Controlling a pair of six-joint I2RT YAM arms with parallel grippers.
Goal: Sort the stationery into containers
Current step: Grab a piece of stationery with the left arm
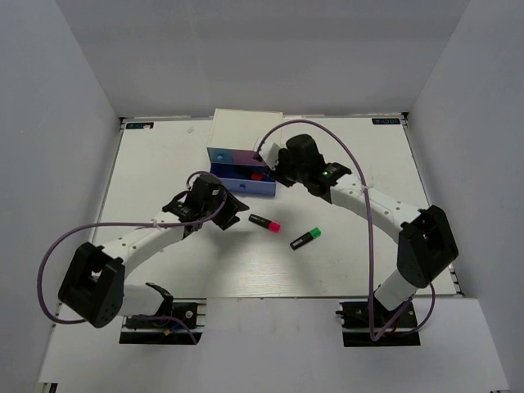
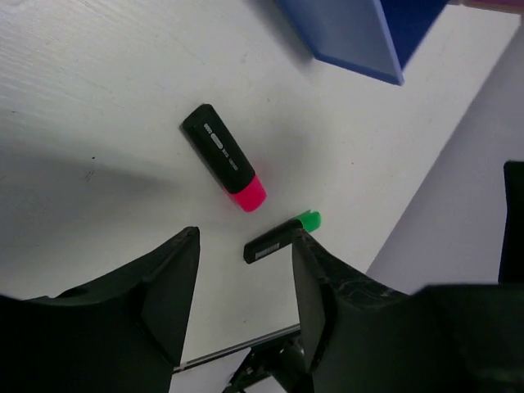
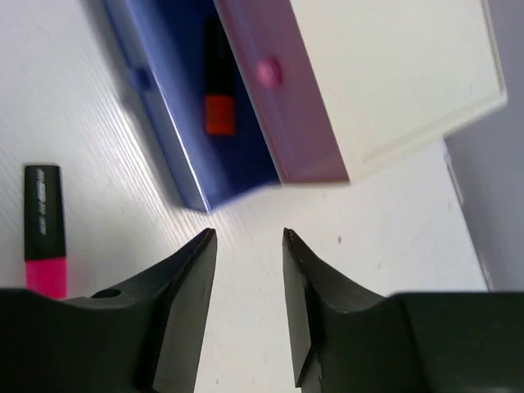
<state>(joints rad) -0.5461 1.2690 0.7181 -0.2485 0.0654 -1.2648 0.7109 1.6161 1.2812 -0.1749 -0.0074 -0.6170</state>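
1. White flat tabletop point(image 1: 164, 164): closed in by pale wall panels point(image 1: 57, 123) on three sides; bears the chest at the far middle and two loose markers near the centre.
2. White-and-black jointed left arm point(image 1: 143, 237) and right arm point(image 1: 385, 209): bend in from the near corners toward the chest, each trailed by a looping purple cable point(image 1: 371, 270).
3. Small white box-shaped plastic chest point(image 1: 246, 127) point(image 3: 393, 74): sits flat on the table. From the right wrist, shows a pink drawer front with a round knob point(image 3: 278, 106), flush with the body.
4. Wide dark blue drawer point(image 1: 246, 187) point(image 3: 172, 139) point(image 2: 352, 33): stands pulled out toward the arms, open on top.
5. Black two-finger left gripper point(image 1: 229, 206) point(image 2: 246, 241): hovers above the table just beside the drawer's near left corner. Jaws apart, nothing between them.
6. Black two-finger right gripper point(image 1: 274, 168) point(image 3: 247, 237): hangs over the right end of the chest and drawer. Jaws parted by a narrow gap, clamped on nothing.
7. Short black highlighter with pink cap point(image 1: 264, 222) point(image 2: 225, 158) point(image 3: 42, 237): lies flat on the bare table, near the drawer's front, untouched.
8. Short black highlighter with green cap point(image 1: 304, 239) point(image 2: 282, 236): lies flat just beside the pink-capped one, on its right and nearer the arm bases, apart from it.
9. Short black highlighter with orange cap point(image 3: 219, 90) point(image 1: 256, 174): lies inside the dark blue drawer, on its floor.
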